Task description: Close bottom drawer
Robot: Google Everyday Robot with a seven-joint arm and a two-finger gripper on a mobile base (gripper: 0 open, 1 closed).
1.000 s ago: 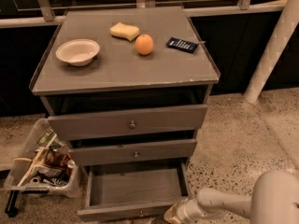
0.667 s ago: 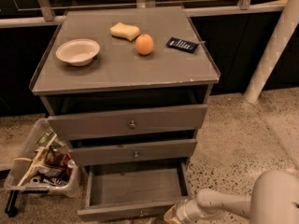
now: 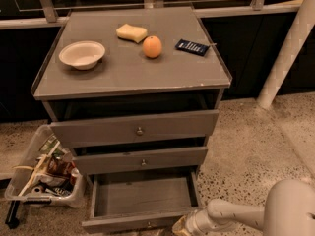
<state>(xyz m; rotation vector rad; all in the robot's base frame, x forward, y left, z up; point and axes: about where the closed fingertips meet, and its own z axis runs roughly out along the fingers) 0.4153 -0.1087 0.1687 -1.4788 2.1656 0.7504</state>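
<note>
The bottom drawer (image 3: pixel 140 199) of the grey cabinet stands pulled out, and its inside is empty. Its front panel (image 3: pixel 133 224) runs along the lower edge of the view. My gripper (image 3: pixel 181 227) is at the drawer's front right corner, at the end of my white arm (image 3: pixel 231 216) that comes in from the lower right. The gripper sits against or just beside the front panel; its tip is cut off by the frame edge.
The middle drawer (image 3: pixel 141 160) and top drawer (image 3: pixel 135 128) are slightly out. On the cabinet top lie a white bowl (image 3: pixel 81 54), a yellow sponge (image 3: pixel 131 32), an orange (image 3: pixel 152 46) and a dark packet (image 3: pixel 192 46). A clear bin of clutter (image 3: pixel 47 173) stands at the left on the floor.
</note>
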